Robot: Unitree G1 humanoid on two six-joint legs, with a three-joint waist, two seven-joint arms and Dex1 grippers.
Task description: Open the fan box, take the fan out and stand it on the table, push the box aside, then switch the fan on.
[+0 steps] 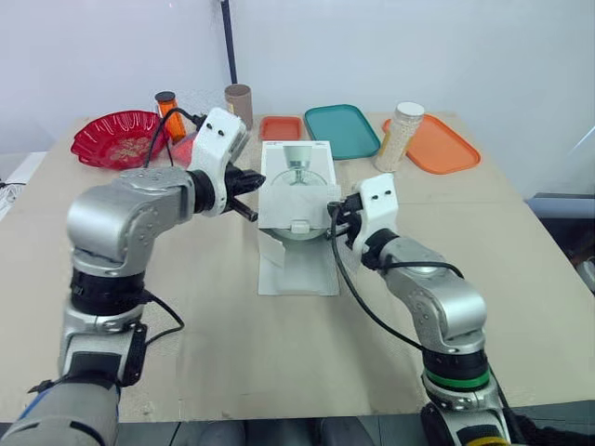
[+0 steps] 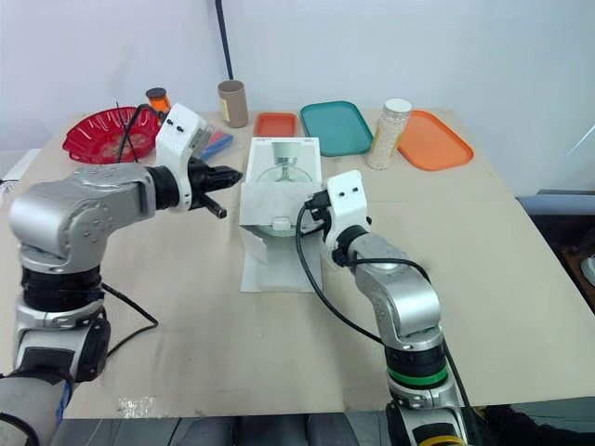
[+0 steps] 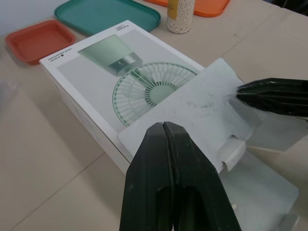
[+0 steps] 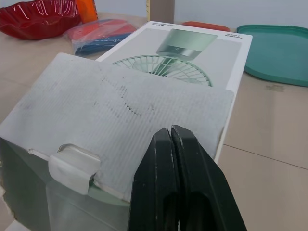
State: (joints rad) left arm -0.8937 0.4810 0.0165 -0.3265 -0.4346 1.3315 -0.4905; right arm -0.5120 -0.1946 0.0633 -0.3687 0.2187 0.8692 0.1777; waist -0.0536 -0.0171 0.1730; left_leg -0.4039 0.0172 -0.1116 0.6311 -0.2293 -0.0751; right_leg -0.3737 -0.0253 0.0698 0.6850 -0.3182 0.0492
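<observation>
The white fan box (image 1: pixel 296 163), printed with a green fan, lies flat in the middle of the table. Its near end is open: one flap (image 1: pixel 296 206) is raised and a lower flap (image 1: pixel 297 268) lies out on the table toward me. My left gripper (image 1: pixel 251 214) is shut, its tip in the air off the raised flap's left edge (image 3: pixel 144 134). On the flap's right edge rests the tip of my right gripper (image 1: pixel 333 221), also shut. Both pairs of fingers are closed on themselves, not around the cardboard. Pale inner packing (image 4: pixel 72 211) shows under the flap.
Along the back stand a red bowl (image 1: pixel 116 135), an orange bottle (image 1: pixel 169 111), a cardboard tube (image 1: pixel 239 102), a small orange tray (image 1: pixel 281 127), a teal tray (image 1: pixel 341 130), a jar of white beads (image 1: pixel 400 135) and an orange tray (image 1: pixel 437 144). Red and blue packets (image 4: pixel 103 33) lie left of the box.
</observation>
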